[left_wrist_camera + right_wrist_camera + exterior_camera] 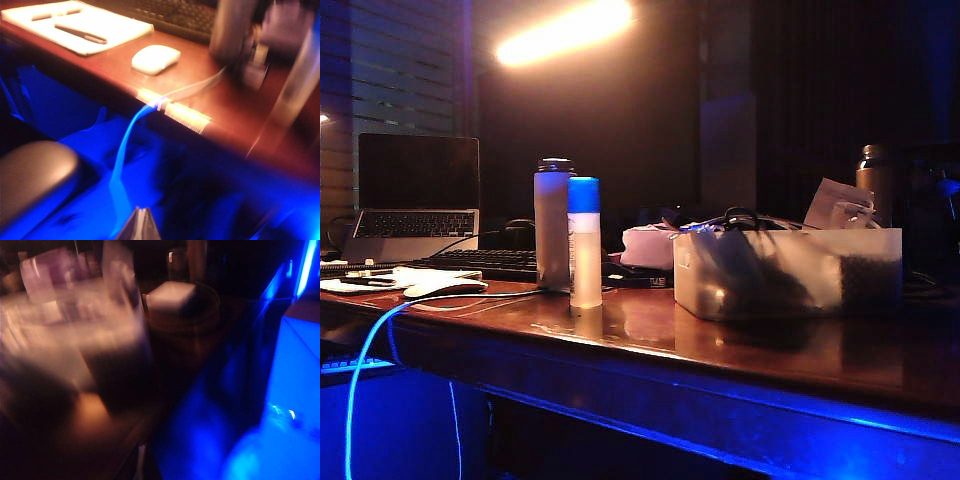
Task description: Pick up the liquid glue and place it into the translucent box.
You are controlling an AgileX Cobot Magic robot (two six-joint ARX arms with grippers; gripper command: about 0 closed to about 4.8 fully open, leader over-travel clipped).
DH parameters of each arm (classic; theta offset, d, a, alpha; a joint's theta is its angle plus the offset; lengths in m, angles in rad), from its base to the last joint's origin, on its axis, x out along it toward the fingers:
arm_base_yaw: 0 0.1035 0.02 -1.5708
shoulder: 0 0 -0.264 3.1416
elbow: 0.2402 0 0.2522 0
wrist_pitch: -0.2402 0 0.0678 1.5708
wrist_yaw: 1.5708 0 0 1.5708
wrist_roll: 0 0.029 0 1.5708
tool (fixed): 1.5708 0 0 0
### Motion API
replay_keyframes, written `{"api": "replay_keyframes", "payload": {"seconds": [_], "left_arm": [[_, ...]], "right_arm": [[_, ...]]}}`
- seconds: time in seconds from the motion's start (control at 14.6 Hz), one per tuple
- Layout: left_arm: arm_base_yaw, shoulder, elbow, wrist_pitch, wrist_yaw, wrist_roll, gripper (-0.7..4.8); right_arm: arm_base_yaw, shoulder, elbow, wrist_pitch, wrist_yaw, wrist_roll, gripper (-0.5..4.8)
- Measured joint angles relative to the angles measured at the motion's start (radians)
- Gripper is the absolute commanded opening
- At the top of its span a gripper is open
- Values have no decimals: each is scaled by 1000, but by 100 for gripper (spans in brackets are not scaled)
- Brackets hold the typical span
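step: approach not begun | liquid glue point(584, 243) upright on surface, just right of flask point(553, 222), left of translucent box point(788, 272) | left gripper point(140, 225) jaws closed, empty, above surface height | right gripper: we cannot tell | next: we open, reach glue

Blue-capped, translucent-white liquid glue point(585, 245); frosted whitish translucent box point(788, 272); reddish-brown table point(740, 350).

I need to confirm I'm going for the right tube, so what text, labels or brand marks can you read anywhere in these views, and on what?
No text can be read in any view.
liquid glue: no print shows on its body or blue cap.
flask: no label visible.
translucent box: papers inside, too dim to read.
laptop and keyboard: key legends too small.
Both wrist views are too blurred.
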Motion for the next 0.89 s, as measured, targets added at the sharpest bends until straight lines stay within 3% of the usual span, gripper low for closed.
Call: {"api": "replay_keyframes", "payload": {"seconds": [0.07, 0.21, 0.34, 0.48, 0.62, 0.76, 0.82, 0.89], "left_arm": [[0, 3, 59, 9, -6, -55, -5], [0, 13, 209, 80, -93, -72, -5], [0, 168, 356, 99, -138, -35, -5], [1, 399, 531, 112, -86, 32, -5], [1, 697, 757, 111, 147, 120, -5], [0, 961, 924, 47, 428, 156, -5], [0, 1102, 995, 49, 539, 162, -5], [-3, 1205, 1034, 42, 582, 166, -5]], "right_arm": [[0, 0, 57, -1, 0, 26, -1], [0, 32, 205, 14, 23, 31, -1], [0, 175, 365, 23, 42, 14, -1], [0, 402, 560, 21, -30, -63, -1], [0, 630, 730, 17, -217, -127, -1], [0, 818, 858, 11, -362, -135, -1], [0, 898, 906, 5, -406, -140, -1], [1, 956, 944, -21, -431, -143, -1]]}}
